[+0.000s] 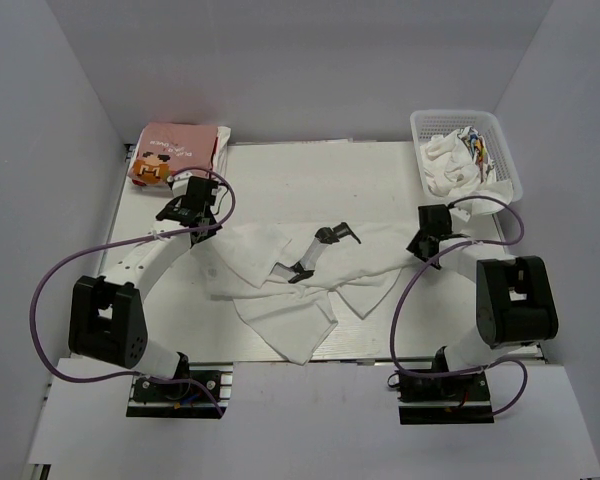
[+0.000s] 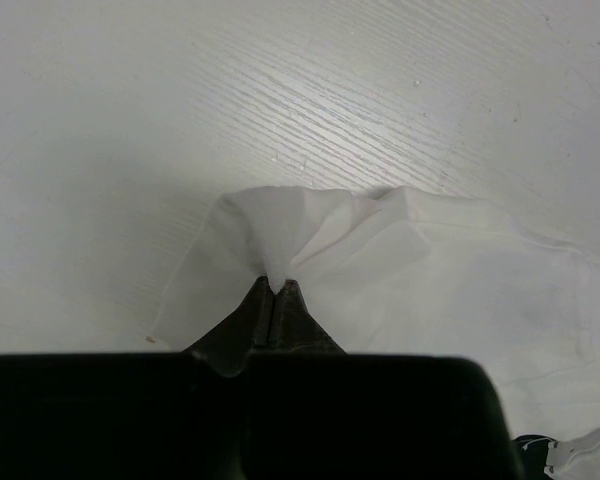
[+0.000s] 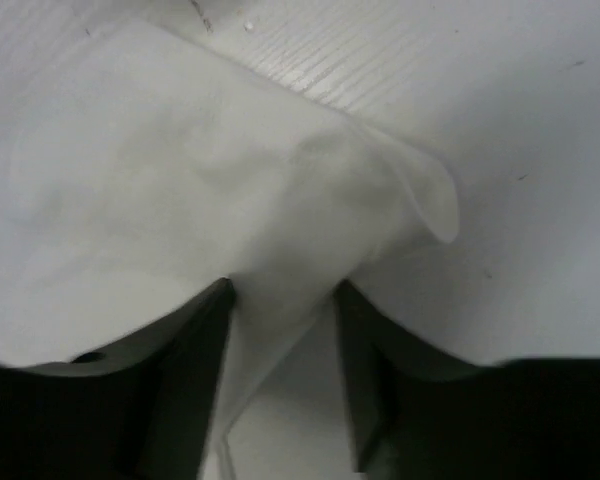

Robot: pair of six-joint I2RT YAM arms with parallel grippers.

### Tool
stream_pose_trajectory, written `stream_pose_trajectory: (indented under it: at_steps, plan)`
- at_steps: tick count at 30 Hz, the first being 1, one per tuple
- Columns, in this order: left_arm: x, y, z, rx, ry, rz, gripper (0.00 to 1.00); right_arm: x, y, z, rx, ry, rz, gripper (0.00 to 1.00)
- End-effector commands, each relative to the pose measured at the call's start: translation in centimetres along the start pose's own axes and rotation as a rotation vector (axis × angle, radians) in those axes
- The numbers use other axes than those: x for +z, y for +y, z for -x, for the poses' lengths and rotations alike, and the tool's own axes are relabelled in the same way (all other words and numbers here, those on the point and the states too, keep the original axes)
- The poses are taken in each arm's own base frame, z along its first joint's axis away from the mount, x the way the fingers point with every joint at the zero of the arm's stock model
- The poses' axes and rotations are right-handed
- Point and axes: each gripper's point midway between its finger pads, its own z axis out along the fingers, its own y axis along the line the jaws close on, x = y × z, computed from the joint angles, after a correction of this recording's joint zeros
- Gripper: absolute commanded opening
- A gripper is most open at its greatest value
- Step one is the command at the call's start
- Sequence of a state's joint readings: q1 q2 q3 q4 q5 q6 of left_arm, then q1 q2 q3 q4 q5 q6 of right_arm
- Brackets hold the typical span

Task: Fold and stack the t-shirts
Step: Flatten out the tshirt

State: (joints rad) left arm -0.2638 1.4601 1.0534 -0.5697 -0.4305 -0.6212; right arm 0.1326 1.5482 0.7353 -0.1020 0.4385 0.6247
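Note:
The white t-shirt (image 1: 290, 285) lies crumpled and partly folded across the middle of the table. My left gripper (image 1: 200, 230) is at its left edge; in the left wrist view the gripper (image 2: 277, 287) is shut on a pinched fold of the white t-shirt (image 2: 400, 250). My right gripper (image 1: 423, 250) is at the shirt's right edge; in the right wrist view the gripper (image 3: 280, 310) is open, with the white t-shirt (image 3: 180, 180) draped between the jaws. The pink t-shirt (image 1: 175, 150), with an orange-brown cartoon print, lies folded at the back left corner.
A white lattice basket (image 1: 508, 160) with white cloth and small coloured items stands at the back right. Dark marks (image 1: 332, 236) show on the middle of the white shirt. Grey walls close in the table on three sides.

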Motion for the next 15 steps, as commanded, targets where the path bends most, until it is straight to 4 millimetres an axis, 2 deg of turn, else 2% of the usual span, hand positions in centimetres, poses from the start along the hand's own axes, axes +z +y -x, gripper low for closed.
stream_pose_trajectory:
  at_steps: [1, 3, 4, 5, 7, 8, 9, 10, 12, 13, 14, 15]
  plan:
    - [-0.8, 0.2, 1.2, -0.016, -0.044, -0.010, 0.00, 1.0, 1.8, 1.0, 0.082, -0.007, 0.061, 0.45]
    - [-1.3, -0.5, 2.3, -0.033, -0.069, -0.041, 0.00, 0.7, 2.4, 1.4, 0.068, -0.015, 0.101, 0.22]
    - [-1.9, -0.9, 2.8, -0.042, -0.078, -0.064, 0.00, 0.1, 2.6, 2.1, 0.053, -0.038, 0.111, 0.09]
    - [-2.6, -1.3, 3.6, -0.041, -0.094, -0.089, 0.00, -0.7, 3.0, 3.4, 0.061, -0.075, 0.129, 0.00]
    - [-4.1, -2.2, 5.3, -0.065, -0.130, -0.141, 0.00, -2.2, 2.9, 5.2, 0.036, -0.127, 0.136, 0.00]
    - [-5.0, -2.5, 6.5, -0.072, -0.165, -0.163, 0.00, -3.8, 3.2, 7.3, 0.044, -0.188, 0.154, 0.00]
    - [-6.7, -2.9, 7.5, -0.093, -0.198, -0.219, 0.00, -4.5, 3.3, 8.0, 0.039, -0.207, 0.163, 0.00]
    - [-7.9, -3.0, 8.7, -0.112, -0.236, -0.245, 0.00, -7.3, 3.4, 10.4, 0.037, -0.291, 0.206, 0.00]
    - [-10.4, -3.3, 10.2, -0.130, -0.288, -0.311, 0.00, -9.5, 3.3, 11.9, 0.023, -0.340, 0.227, 0.00]
    - [-12.9, -2.8, 11.5, -0.160, -0.350, -0.353, 0.00, -12.7, 3.3, 14.2, 0.041, -0.426, 0.272, 0.00]
    - [-14.7, -2.9, 12.6, -0.180, -0.393, -0.394, 0.00, -13.8, 3.1, 14.7, 0.042, -0.445, 0.280, 0.00]
    - [-16.3, -2.7, 13.3, -0.185, -0.425, -0.427, 0.00, -15.6, 3.1, 16.2, 0.049, -0.491, 0.300, 0.00]
